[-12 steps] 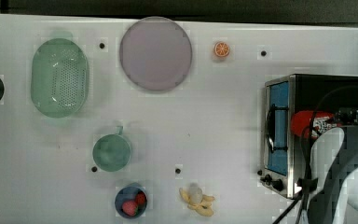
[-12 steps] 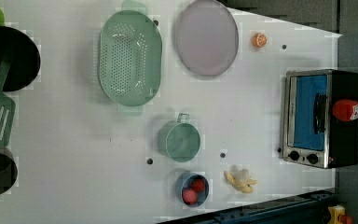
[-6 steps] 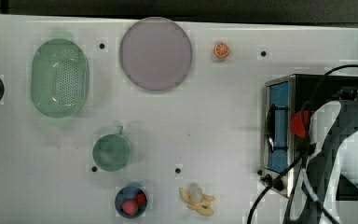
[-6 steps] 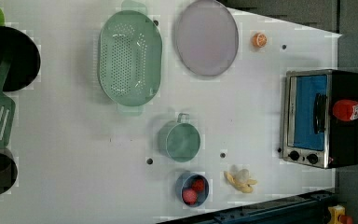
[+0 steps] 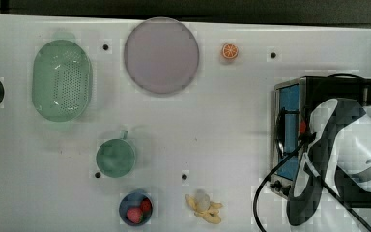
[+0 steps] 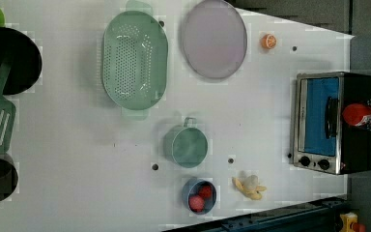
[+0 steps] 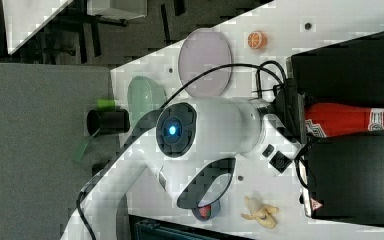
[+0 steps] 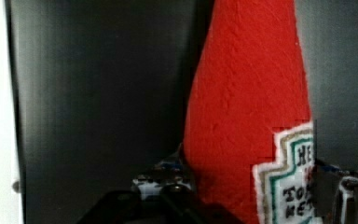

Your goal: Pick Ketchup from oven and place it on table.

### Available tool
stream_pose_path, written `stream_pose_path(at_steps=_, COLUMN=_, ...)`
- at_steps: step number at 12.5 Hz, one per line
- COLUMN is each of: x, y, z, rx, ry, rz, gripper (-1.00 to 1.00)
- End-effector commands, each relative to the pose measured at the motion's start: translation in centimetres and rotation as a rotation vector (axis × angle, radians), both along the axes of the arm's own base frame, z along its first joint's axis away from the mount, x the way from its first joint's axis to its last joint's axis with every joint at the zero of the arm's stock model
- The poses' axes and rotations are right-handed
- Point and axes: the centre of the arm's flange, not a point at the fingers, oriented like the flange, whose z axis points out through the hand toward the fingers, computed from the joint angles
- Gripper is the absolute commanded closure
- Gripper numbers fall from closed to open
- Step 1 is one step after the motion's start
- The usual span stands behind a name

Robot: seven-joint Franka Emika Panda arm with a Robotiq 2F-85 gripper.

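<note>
- Table [image 5: 222,145]: white, flat, dotted with small dark holes; carrying every item listed below.
- Arm [image 7: 215,130]: white with dark joints, reaching over the oven from the right view's left, black cable looped along it.
- Oven [image 6: 319,121]: at the left view's right edge of the table, black top, steel front, blue-tinted door closed, knobs at one end.
- Colander [image 5: 62,79]: pale green, near the top view's left side, just beside the plate [image 5: 161,55], round and pale purple.
- Ketchup [image 7: 345,120]: red bottle, white label, lying on its side on the oven's black top, not inside; not yet on the table.
- Gripper [image 8: 247,186]: down at the bottle's labelled end, one finger [image 8: 168,182] against the red body, the other over the label's edge; clamped on the ketchup, bottle not lifted off the oven top.
- Mug [image 5: 115,157]: green, near the table's middle.
- Bowl [image 5: 125,205]: blue, holding strawberries, near the peeled banana [image 5: 204,208].
- Orange half [image 5: 230,50]: just beside the plate, cut face up.
</note>
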Motion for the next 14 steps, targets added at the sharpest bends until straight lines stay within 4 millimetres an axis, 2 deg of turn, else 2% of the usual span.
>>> stream_pose_path(at_steps=1, x=0.4, y=0.2, z=3.4, rx=-0.013, ry=-0.051, rz=0.010, gripper=-0.24)
stream_pose_path(at_steps=3, x=2.5, y=1.4, z=9.4, rx=-0.052, ry=-0.121, rz=0.061, gripper=-0.24)
stream_pose_path(at_steps=4, x=3.3, y=3.3, z=13.8, rx=-0.034, ry=-0.129, rz=0.103, gripper=-0.24)
stream_pose_path(at_steps=6, x=3.5, y=6.0, z=17.5, rx=0.013, ry=-0.110, rz=0.147, gripper=-0.24)
stream_pose_path(at_steps=7, x=3.9, y=10.0, z=20.3, rx=0.016, ry=-0.060, rz=0.234, gripper=-0.24)
stream_pose_path(at_steps=8, x=4.4, y=12.3, z=21.1, rx=0.017, ry=-0.053, rz=0.282, gripper=-0.24)
stream_pose_path(at_steps=9, x=5.8, y=18.9, z=22.3, rx=0.041, ry=-0.047, rz=0.404, gripper=-0.24)
stream_pose_path(at_steps=10, x=6.7, y=23.3, z=22.6, rx=0.054, ry=-0.047, rz=0.483, gripper=-0.24)
stream_pose_path(at_steps=13, x=8.0, y=30.4, z=21.9, rx=0.072, ry=-0.034, rz=0.601, gripper=-0.24)
stream_pose_path(at_steps=14, x=8.1, y=31.9, z=21.4, rx=0.079, ry=-0.024, rz=0.621, gripper=-0.24)
